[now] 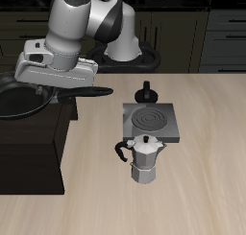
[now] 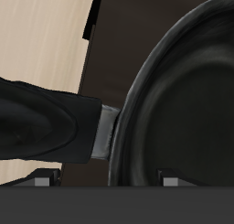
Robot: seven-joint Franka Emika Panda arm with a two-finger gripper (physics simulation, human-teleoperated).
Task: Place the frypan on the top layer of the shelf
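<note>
The black frypan [image 1: 13,101] is at the top of the dark shelf [image 1: 34,148], its pan partly cut off by the picture's edge. Its long handle [image 1: 88,88] points toward the stove plate. It seems to rest on the shelf's flat top. My gripper [image 1: 58,85] hovers just over where the handle joins the pan. In the wrist view the pan [image 2: 187,109] and handle [image 2: 37,127] lie close below on the shelf top [image 2: 114,45]. My gripper [image 2: 105,178] has its fingertips [image 2: 41,180] set wide apart, open, and not touching the handle.
A grey stove plate [image 1: 150,122] with a spiral burner sits mid-table. A moka pot [image 1: 144,158] stands just in front of it, and a small black object [image 1: 146,90] behind it. Dark cabinets [image 1: 216,33] line the back.
</note>
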